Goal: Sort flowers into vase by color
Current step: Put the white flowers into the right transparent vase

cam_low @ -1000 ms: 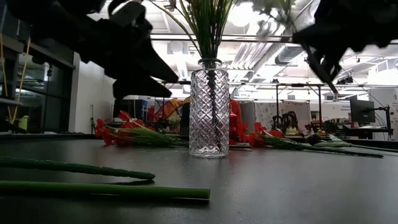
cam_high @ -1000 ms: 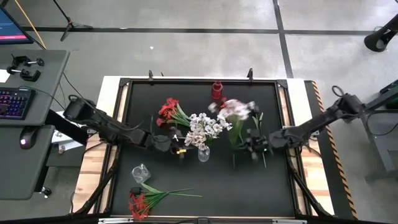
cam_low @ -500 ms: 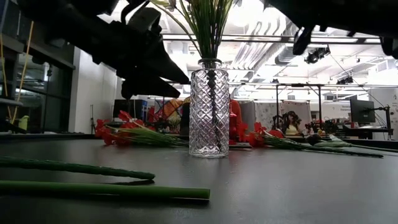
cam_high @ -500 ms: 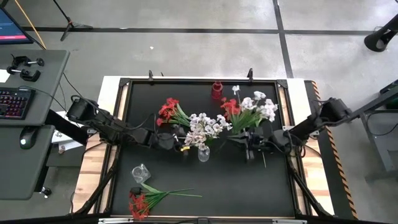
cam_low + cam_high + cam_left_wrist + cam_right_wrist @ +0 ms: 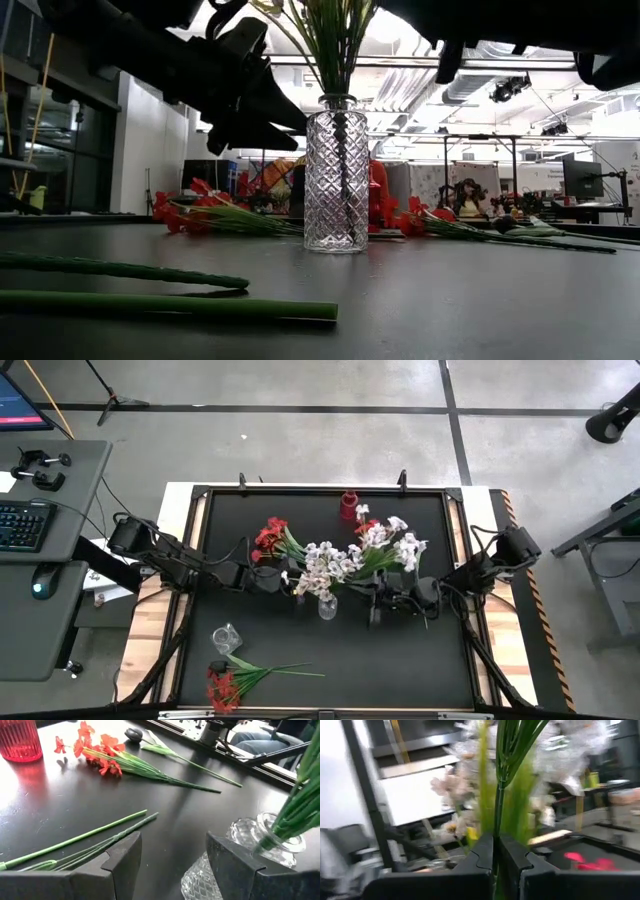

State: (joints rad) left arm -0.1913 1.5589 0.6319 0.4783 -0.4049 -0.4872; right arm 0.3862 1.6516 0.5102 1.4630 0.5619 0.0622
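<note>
A clear cut-glass vase (image 5: 327, 606) (image 5: 336, 175) stands mid-table with white blooms (image 5: 324, 565) in it. My right gripper (image 5: 381, 598) (image 5: 495, 852) is just right of the vase, high above the table and shut on a second bunch of white flowers (image 5: 390, 540). My left gripper (image 5: 281, 581) (image 5: 172, 865) hovers open just left of the vase. A red vase (image 5: 348, 506) stands near the far edge. Red flowers (image 5: 270, 538) lie on the table left of the clear vase. Another red bunch (image 5: 225, 685) lies at the near left corner. My right gripper pinches the white bunch's green stems (image 5: 496, 827) between its two fingers, low on the stems, below the blooms. The bunch is lifted clear of the table. It rises from the fingers with its blooms (image 5: 392, 538) leaning toward the far edge.
A small clear glass (image 5: 226, 638) sits near-left of the vase. Long green stems (image 5: 130, 285) (image 5: 80, 839) lie on the table close to the low camera. Red flowers (image 5: 102, 755) and the red vase (image 5: 20, 740) show beyond my left fingers. The raised frame (image 5: 200, 495) rims the table.
My right gripper has carried the white bunch toward the table's left, closer to the clear vase, and the blooms have swung and settled. My left gripper has edged slightly toward the far edge, beside the vase, still open.
</note>
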